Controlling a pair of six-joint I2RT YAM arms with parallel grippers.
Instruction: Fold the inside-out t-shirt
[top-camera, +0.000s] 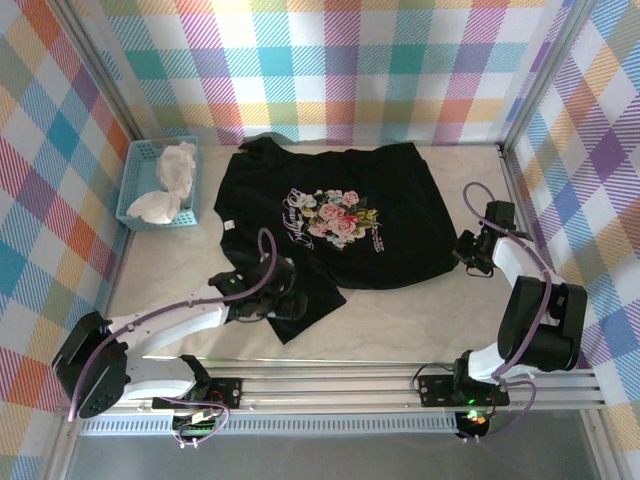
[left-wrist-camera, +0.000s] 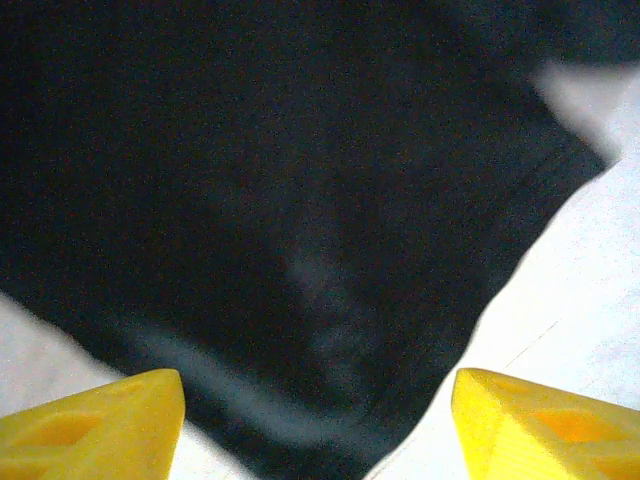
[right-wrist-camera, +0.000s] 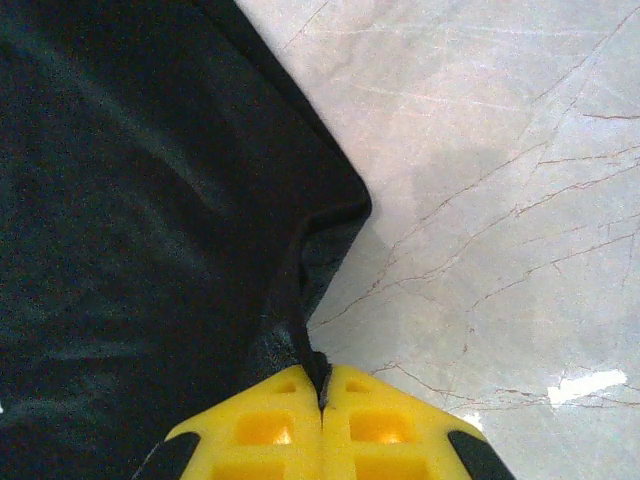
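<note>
Clamping right gripper (right-wrist-camera: 322, 385) shut on the t-shirt (top-camera: 330, 215) at its right edge and puckering the cloth there, probably for carrying that side over. Hanging left gripper (left-wrist-camera: 318, 410), fingers apart, over the near-left corner, likely lining up a matching pinch. Lying spread on the table (top-camera: 420, 320), print facing up. Sitting close beside the t-shirt at far left: basket (top-camera: 135, 185) holding a white cloth (top-camera: 170, 180). Blurring in the left wrist view, so not telling whether those fingers are touching fabric; left arm covering that corner from above.

Pastel plaid walls (top-camera: 330, 60) around pale marble tabletop (top-camera: 400, 320)
</note>
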